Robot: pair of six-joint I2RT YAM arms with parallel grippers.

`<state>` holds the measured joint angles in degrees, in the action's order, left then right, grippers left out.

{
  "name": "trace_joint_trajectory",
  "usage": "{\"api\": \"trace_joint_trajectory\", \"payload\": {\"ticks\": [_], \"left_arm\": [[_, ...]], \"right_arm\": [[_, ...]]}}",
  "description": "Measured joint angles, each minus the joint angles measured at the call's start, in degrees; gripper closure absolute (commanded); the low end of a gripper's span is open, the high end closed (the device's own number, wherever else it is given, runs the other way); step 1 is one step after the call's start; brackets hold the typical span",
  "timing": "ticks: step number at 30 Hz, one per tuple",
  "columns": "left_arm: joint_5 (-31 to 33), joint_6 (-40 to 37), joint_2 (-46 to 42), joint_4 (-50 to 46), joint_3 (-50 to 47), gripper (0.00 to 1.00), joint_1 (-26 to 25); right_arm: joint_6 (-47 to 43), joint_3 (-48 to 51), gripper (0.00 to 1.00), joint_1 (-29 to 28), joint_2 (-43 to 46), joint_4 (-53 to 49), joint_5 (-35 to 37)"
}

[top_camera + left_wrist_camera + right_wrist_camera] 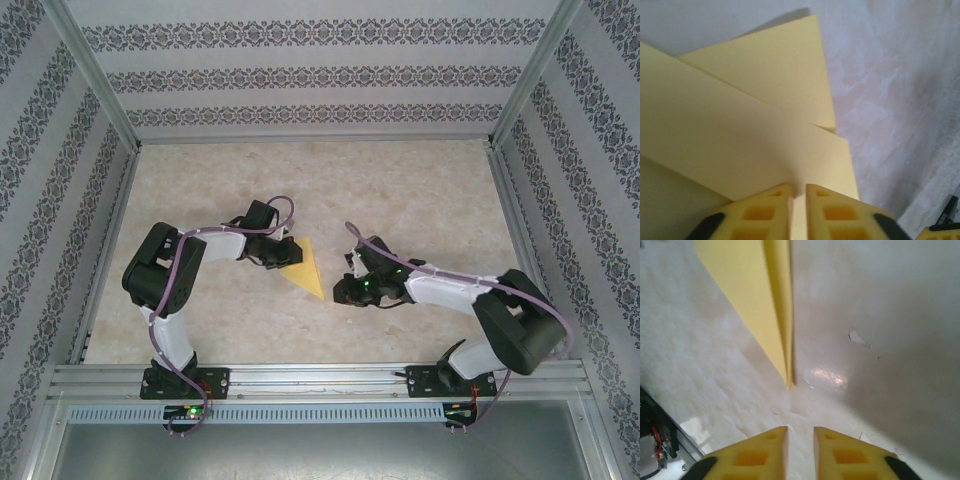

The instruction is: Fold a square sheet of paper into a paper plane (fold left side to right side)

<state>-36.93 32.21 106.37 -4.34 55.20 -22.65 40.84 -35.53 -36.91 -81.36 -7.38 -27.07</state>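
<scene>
A pale-yellow sheet of paper (306, 268), folded to a narrow pointed triangle with overlapping layers, lies near the middle of the marbled table (420, 200). The left gripper (278, 256) sits at the sheet's left edge, its fingers (765, 212) drawn narrow with a strip of paper between them. The gripper's body hides that edge from above. The right gripper (345, 290) rests just right of the sheet's near tip, fingers (850, 455) almost together over bare table and holding nothing. Patterned walls (300, 75) enclose the table beyond the sheet.
</scene>
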Motion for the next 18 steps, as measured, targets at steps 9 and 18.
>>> {"api": "trace_joint_trajectory", "payload": {"ticks": [9,18], "left_arm": [[5.6,0.3,-11.9,-1.5,0.0,0.63,-0.1],[15.4,-2.7,-29.6,-2.7,-6.3,0.53,2.7]], "right_arm": [[-9.9,-6.0,0.49,3.0,-1.4,0.5,-0.7],[-18.4,-15.0,0.49,2.9,-14.6,3.1,-4.0]]}}
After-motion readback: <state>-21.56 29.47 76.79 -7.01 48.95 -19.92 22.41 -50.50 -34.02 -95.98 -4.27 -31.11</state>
